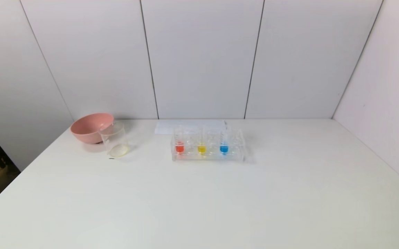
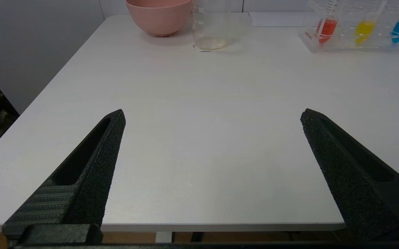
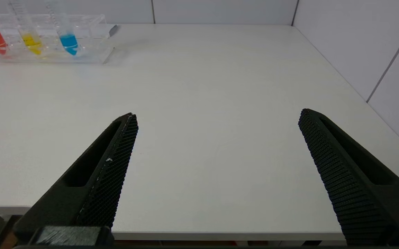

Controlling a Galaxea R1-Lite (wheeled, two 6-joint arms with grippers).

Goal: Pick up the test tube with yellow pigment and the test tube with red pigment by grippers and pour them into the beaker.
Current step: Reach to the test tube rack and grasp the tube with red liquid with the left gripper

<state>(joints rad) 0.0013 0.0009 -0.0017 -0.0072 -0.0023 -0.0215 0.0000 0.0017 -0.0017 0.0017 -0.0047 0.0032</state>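
**A:** How many of each on the white table (image 1: 199, 200)?

**B:** Three slim clear tubes standing in one clear rectangular rack (image 1: 208, 155): the test tube with red pigment (image 1: 179, 144) on the rack's left end, the test tube with yellow pigment (image 1: 201, 145) next to it, and a blue-bottomed tube (image 1: 224, 145) further right. One small clear straight-sided beaker (image 1: 115, 140), one pink round bowl (image 1: 92, 127), one white sheet of paper (image 1: 189, 126) behind the rack.

**A:** Where do they sit?

**B:** All near the far edge by the wall. The beaker stands just in front of the bowl, well left of the rack. The near half of the table is bare, with open room on both sides.

**A:** Which way do the tubes point?

**B:** Long axes roughly upright, coloured ends down, mouths up.

**A:** The grippers?

**B:** Two. The left gripper (image 2: 213, 116) hangs over the near table edge, black fingers spread wide, holding nothing. The right gripper (image 3: 216, 116) is likewise spread and empty at the near edge, well apart from the rack.
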